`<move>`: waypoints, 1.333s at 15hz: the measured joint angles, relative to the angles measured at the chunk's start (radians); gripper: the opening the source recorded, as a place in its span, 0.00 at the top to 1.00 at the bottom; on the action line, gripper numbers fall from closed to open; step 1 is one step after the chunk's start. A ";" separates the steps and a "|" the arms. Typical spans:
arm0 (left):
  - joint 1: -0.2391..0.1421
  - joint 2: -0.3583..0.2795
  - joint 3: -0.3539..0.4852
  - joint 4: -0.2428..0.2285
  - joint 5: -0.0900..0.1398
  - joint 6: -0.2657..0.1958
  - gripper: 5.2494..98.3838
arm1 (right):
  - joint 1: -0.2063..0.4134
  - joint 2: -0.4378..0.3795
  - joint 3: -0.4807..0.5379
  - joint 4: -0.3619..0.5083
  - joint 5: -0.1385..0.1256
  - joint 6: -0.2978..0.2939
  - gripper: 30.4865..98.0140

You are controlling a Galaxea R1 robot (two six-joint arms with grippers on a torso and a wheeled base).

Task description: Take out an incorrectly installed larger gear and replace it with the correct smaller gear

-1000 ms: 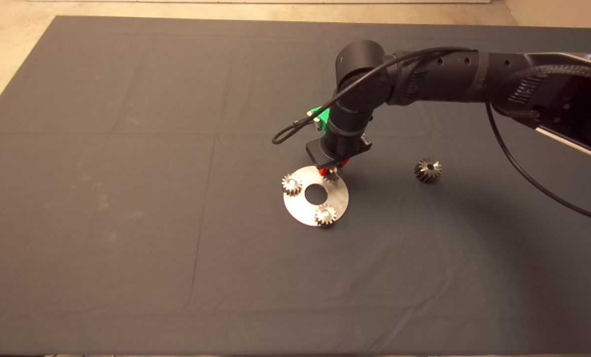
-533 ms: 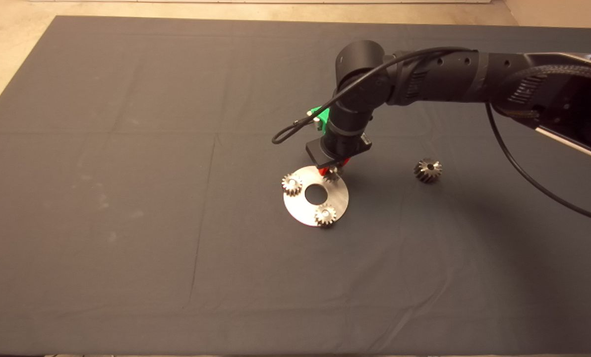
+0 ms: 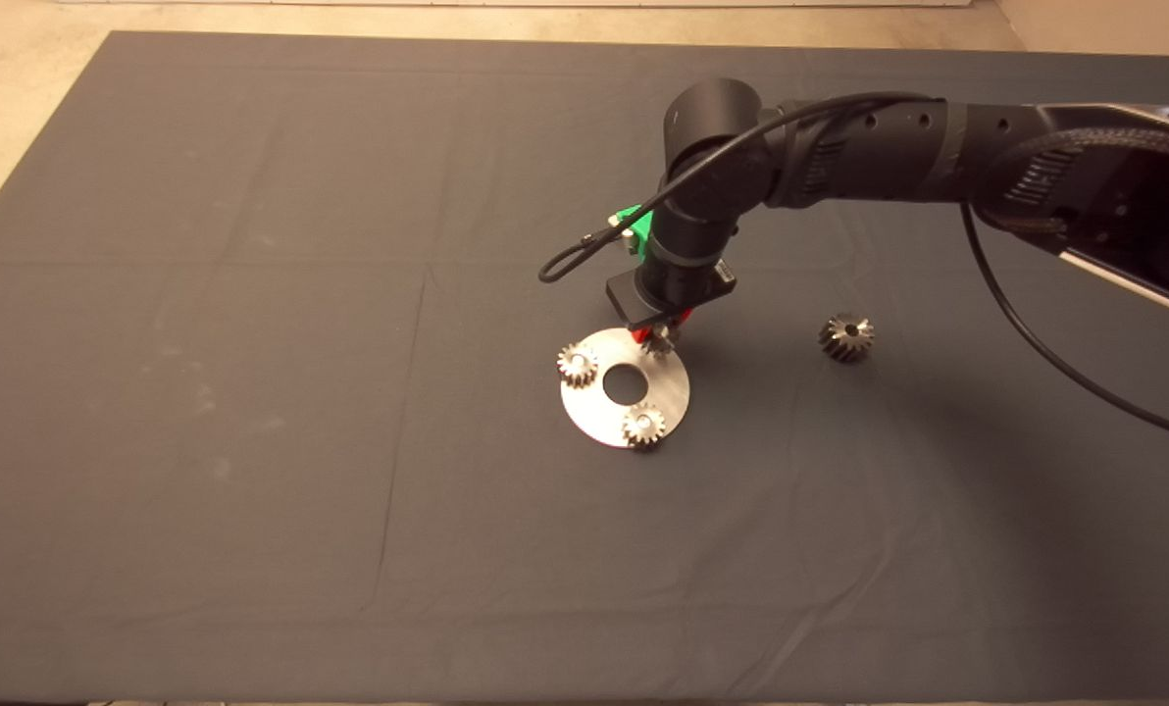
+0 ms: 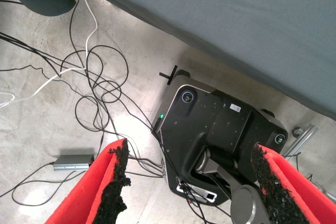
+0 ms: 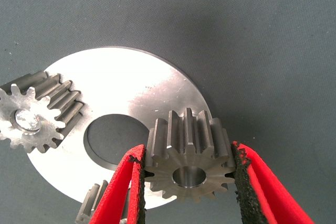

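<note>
My right gripper [image 3: 659, 337] reaches down over the far right rim of a round steel plate [image 3: 592, 412]. Its red fingers [image 5: 128, 187] are shut on the smaller gear [image 5: 189, 163], gripping its teeth from both sides. The gear's centre bore is empty and it hangs just over the plate [image 5: 131, 87] beside the plate's big centre hole. The larger gear [image 3: 846, 336] stands on its flat end on the mat, well to the right of the plate. My left gripper [image 4: 189, 182] is parked off the mat with its fingers open, facing the floor.
Two paler gears [image 3: 577, 365] [image 3: 643, 426] sit on pins on the plate, also seen in the right wrist view [image 5: 37, 116] [image 5: 94, 205]. The right arm [image 3: 889, 157] spans the mat's upper right. Cables and the robot base [image 4: 215, 129] lie on the floor.
The right wrist has risen slightly, and the smaller gear between its fingers sits a little higher over the plate's rim. Nothing else has moved.
</note>
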 measured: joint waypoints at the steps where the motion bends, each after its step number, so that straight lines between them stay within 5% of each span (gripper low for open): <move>1: 0.000 0.000 0.000 0.000 0.000 0.000 0.42 | 0.000 0.000 0.000 -0.001 0.000 0.000 0.94; 20: 0.000 -0.002 0.000 0.000 0.000 0.004 0.42 | 0.002 -0.003 -0.023 0.033 0.003 0.010 0.94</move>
